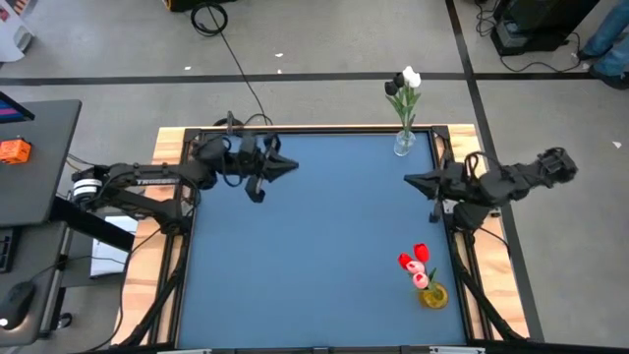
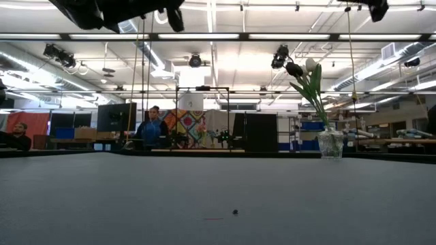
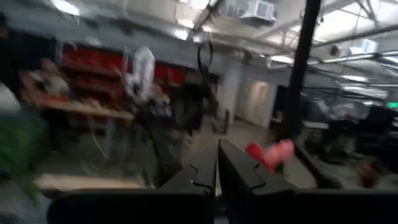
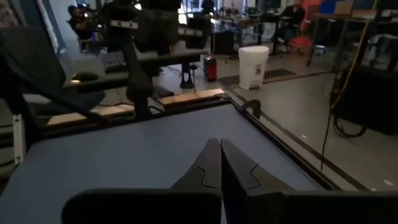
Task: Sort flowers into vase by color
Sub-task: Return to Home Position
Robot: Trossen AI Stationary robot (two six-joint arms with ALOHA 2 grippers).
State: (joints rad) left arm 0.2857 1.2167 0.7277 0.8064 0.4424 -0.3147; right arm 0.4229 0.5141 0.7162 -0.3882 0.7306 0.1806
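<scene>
1. Left gripper (image 1: 292,165): fingers pressed together, holding nothing, raised over the far-left part of the blue table (image 1: 295,265).
2. Right gripper (image 1: 409,178): clenched, also empty, facing the left one across the table.
3. Black and white tulips (image 1: 403,84) stand in the clear glass vase (image 1: 404,144), just beyond the right gripper toward the far edge.
4. Red and pink tulips (image 1: 417,262) sit in the yellow vase (image 1: 433,294), on the right gripper's near side and well apart from the left gripper.
5. No loose flowers show on the table, so sorting looks done.
6. For homing, I'd pull each arm straight back to its own side, high, fingers closed. The right arm sits between both vases, so a sideways swing could clip the stems.
</scene>
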